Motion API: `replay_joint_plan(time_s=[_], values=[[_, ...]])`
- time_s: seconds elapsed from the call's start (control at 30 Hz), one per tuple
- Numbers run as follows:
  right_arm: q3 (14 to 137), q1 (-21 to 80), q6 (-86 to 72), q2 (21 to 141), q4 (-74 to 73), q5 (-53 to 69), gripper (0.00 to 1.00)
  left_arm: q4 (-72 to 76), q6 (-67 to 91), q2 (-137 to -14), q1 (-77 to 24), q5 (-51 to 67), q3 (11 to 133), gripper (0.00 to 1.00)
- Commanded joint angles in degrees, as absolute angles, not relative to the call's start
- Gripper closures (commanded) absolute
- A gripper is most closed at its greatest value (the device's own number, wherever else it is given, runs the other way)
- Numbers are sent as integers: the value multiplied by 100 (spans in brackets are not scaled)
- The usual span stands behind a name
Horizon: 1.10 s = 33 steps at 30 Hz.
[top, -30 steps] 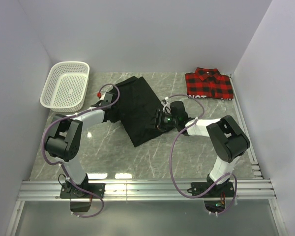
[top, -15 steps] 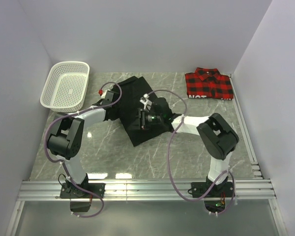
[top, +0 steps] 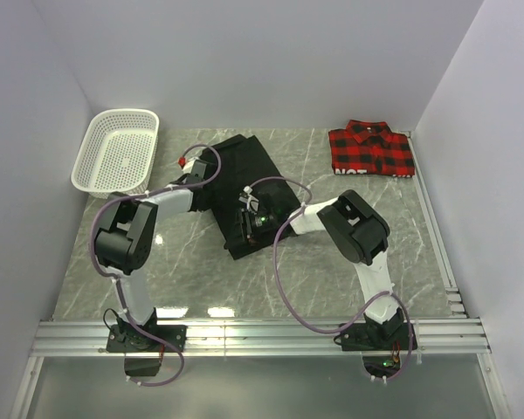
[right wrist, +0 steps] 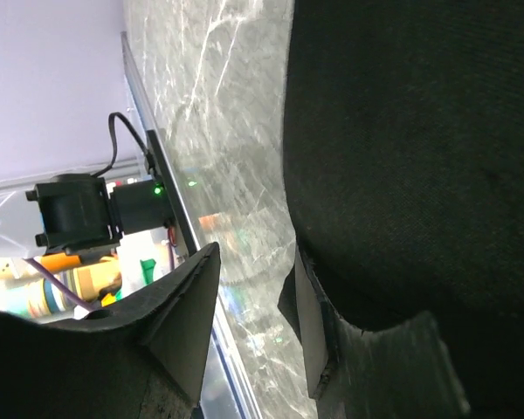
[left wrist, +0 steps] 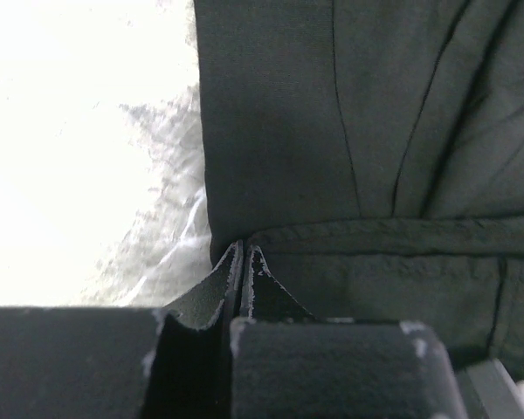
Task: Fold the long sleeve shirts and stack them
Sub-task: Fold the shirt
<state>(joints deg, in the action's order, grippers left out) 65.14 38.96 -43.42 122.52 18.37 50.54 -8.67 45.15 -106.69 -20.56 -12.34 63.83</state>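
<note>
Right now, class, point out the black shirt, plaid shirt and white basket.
black shirt (top: 244, 166), top external view, flat upper panel.
plaid shirt (top: 371, 150), top external view, chest below collar.
white basket (top: 118, 159), top external view, bare mesh floor.

Seen from above, the light is bright, even and diffuse. The pale walls (top: 244, 61) carry no hard shadows. Two white glare patches lie on the bench (top: 332, 271) close to its near edge. The black shirt (top: 249, 170) reads as a flat dark shape with almost no detail.

In the left wrist view, the bench at the upper left is blown out to white. The shirt's seams are dim but legible, and the left pincer (left wrist: 244, 257) is blurred in the foreground.

In the right wrist view, streaks of glare cross the bench. The shirt there is nearly featureless, and the right pincer (right wrist: 249, 271) is soft.
</note>
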Motion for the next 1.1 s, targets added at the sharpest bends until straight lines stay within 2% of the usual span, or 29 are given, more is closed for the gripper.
replay_joint_plan(time_s=[0.0, 0.27, 0.4, 0.67, 0.83, 1.07], values=[[6574, 3911, -4201, 12402, 1415, 5036, 52, -738, 4456, -10863, -2057, -1573, 6714, 99], [6381, 3902, -3912, 11806, 1293, 4913, 52, -773, 4421, -11083, -2030, -1679, 6864, 99], [6556, 3771, -3516, 11348, 731, 4816, 52, -651, 4395, -10916, -2030, -1705, 6742, 94], [6136, 3086, -3463, 10407, 764, 4536, 52, -817, 4350, -10661, -2030, -1846, 6890, 82], [5373, 2085, -3840, 10292, 1466, 4518, 52, -844, 4456, -10415, -2030, -2013, 6882, 67], [4343, 1170, -4981, 10712, 3048, 4298, 53, -888, 4430, -10389, -2030, -2083, 6935, 66]])
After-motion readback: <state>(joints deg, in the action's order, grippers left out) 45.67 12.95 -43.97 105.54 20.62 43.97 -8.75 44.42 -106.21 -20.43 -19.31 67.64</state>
